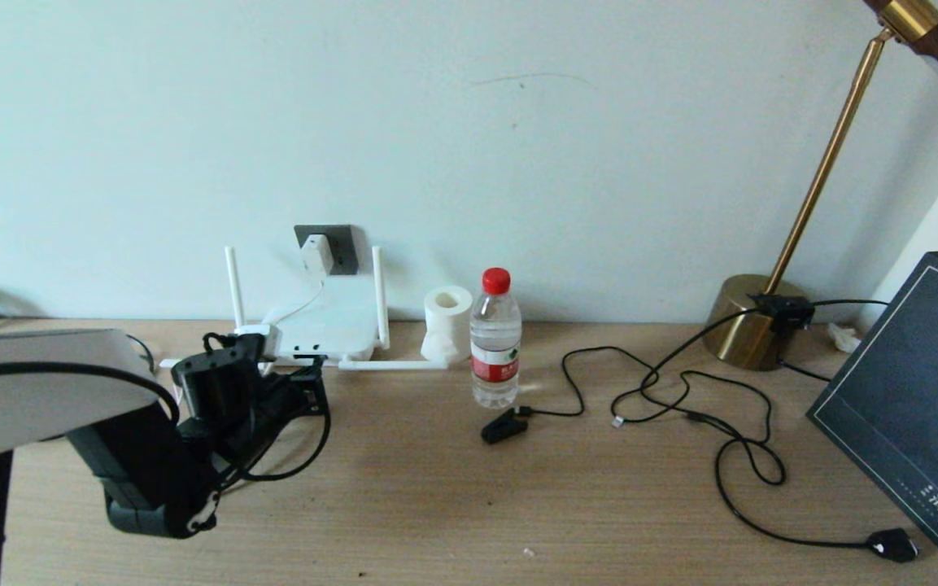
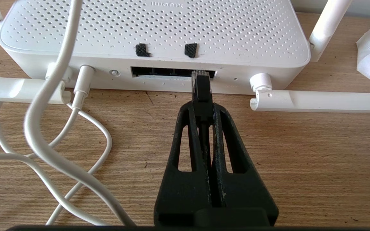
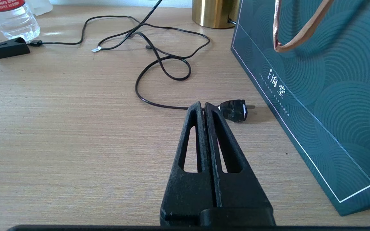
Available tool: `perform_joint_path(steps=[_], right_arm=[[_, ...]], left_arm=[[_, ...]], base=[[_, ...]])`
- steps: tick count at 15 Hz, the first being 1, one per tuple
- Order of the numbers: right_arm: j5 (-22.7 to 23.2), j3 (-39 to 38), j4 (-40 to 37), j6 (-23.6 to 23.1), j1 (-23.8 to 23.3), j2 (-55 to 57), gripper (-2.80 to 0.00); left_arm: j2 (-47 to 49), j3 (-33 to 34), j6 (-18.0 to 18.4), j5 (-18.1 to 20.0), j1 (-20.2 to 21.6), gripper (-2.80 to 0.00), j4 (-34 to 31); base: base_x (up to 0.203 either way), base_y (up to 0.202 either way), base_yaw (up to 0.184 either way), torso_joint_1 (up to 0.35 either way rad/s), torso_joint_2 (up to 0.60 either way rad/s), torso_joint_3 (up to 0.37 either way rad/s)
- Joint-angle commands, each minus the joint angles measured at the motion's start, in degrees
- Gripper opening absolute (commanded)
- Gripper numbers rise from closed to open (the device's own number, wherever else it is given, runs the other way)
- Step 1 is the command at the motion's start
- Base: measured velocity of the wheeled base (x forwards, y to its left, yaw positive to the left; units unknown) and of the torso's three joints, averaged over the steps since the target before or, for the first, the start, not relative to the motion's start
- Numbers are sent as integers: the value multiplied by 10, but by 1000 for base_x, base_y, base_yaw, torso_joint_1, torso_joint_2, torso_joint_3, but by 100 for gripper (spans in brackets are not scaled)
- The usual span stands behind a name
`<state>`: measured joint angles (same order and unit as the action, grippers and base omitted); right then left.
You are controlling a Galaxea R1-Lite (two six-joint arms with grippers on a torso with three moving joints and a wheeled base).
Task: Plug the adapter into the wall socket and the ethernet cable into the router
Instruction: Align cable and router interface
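Note:
The white adapter (image 1: 316, 254) sits in the dark grey wall socket (image 1: 342, 244), and its thin white cord (image 2: 40, 134) runs down to the router (image 1: 330, 330). My left gripper (image 2: 202, 107) is shut on the ethernet cable's black connector (image 2: 202, 91). The connector's clear tip is at the right end of the router's dark port slot (image 2: 162, 72). The black ethernet cable (image 1: 318, 448) loops back under the left gripper (image 1: 312, 376). My right gripper (image 3: 203, 106) hangs shut and empty over the table on the right.
A water bottle (image 1: 495, 342) and a toilet roll (image 1: 447, 321) stand right of the router. A black clip plug (image 1: 503, 426), a thin black cord with a chunky plug (image 3: 234, 110), a brass lamp base (image 1: 749, 325) and a dark teal bag (image 3: 326, 89) occupy the right side.

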<state>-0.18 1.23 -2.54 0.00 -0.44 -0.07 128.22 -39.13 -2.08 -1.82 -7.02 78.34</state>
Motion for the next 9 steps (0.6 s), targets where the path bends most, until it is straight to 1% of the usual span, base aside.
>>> perform_joint_path(steps=[1,9], right_arm=[[0,0,0,0,0,1,-280],[0,0,0,0,0,1,-280]], left_arm=[[1,1,0,0,-1,-280,4],[-11,29,0,0,-4,-280,12]], base=[[0,0,0,0,0,0],[0,0,0,0,0,0]])
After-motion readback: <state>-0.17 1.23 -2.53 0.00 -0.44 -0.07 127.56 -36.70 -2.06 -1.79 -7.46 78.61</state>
